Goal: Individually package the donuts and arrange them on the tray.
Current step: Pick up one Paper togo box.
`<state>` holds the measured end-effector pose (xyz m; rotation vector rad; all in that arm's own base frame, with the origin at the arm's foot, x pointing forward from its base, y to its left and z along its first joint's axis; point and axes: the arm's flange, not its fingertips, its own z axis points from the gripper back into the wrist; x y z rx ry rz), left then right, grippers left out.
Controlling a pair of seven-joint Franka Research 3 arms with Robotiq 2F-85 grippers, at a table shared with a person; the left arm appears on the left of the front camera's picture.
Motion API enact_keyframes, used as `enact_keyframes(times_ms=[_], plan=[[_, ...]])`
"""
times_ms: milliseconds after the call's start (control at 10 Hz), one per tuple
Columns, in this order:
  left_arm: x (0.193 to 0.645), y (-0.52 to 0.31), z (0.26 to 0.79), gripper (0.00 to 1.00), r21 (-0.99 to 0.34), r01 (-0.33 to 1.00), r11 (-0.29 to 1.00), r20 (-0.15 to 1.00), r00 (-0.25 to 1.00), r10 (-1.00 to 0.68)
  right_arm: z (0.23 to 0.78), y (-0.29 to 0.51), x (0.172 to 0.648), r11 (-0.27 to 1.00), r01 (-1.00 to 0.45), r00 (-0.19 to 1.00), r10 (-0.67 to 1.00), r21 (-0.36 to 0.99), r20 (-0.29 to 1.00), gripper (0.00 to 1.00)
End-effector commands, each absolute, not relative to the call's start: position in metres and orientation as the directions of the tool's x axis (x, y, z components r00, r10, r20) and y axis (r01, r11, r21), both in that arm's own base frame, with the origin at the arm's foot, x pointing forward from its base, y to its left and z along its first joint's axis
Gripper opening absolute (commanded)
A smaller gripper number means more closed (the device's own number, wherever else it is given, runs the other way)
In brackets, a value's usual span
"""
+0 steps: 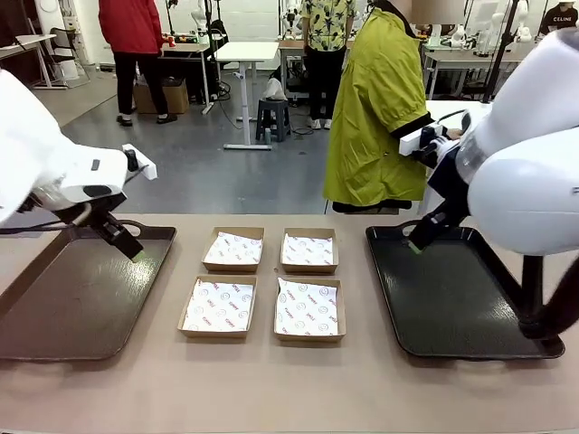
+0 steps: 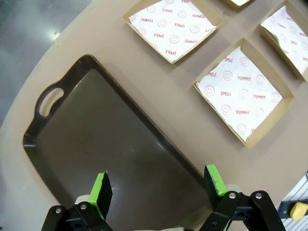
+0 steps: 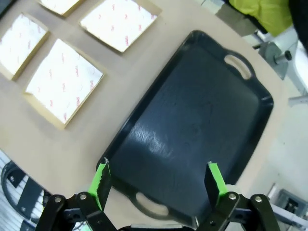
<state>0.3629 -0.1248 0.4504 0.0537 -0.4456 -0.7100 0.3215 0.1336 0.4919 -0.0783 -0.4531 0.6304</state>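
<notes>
Jaws spread wide, empty: left gripper point(image 2: 156, 174) over left tray point(image 2: 106, 144) at nine o'clock, right gripper point(image 3: 157, 168) over right tray point(image 3: 192, 115) at three. Light centre boxes point(image 1: 308, 337) might skid if clipped.

Boxes point(image 1: 215, 334) are brown, paper point(image 1: 220, 306) white with red print, trays point(image 1: 452, 298) dark.

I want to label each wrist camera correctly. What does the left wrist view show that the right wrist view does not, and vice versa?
Left wrist view: the brown tray beneath the open left fingers, and readable SMILE and YUMMY print on the box paper. Right wrist view: the black tray beneath the open right fingers, and a person's yellow-green coat at the top edge. Both: paper-lined boxes on the tan table.
</notes>
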Motion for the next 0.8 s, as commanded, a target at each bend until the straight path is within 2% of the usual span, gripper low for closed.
enact_keyframes(times_ms=[0,300,400,500,600,700], plan=[[0.371,-0.13,0.434,1.0,0.194,0.618,0.762,0.376,0.671,-0.64,0.48,0.138,0.334,0.81,-0.552,0.709,0.582,-0.2,0.399,1.0],[0.371,-0.13,0.434,1.0,0.194,0.618,0.762,0.376,0.671,-0.64,0.492,0.134,0.322,0.808,-0.552,0.713,0.585,-0.205,0.387,1.0],[0.369,-0.128,0.436,1.0,0.191,0.625,0.757,0.362,0.672,-0.646,0.487,0.101,0.329,0.776,-0.492,0.851,0.334,0.393,0.406,1.0],[0.37,-0.121,0.438,1.0,0.132,0.624,0.771,0.379,0.687,-0.62,0.486,0.093,0.33,0.762,-0.463,0.869,0.292,0.453,0.398,1.0],[0.37,-0.121,0.438,1.0,0.132,0.624,0.771,0.379,0.687,-0.62,0.486,0.093,0.33,0.762,-0.463,0.869,0.292,0.453,0.398,1.0],[0.37,-0.1,0.444,1.0,-0.066,0.634,0.77,0.436,0.713,-0.55,0.482,0.068,0.333,0.662,-0.393,0.909,0.174,0.638,0.379,1.0]])
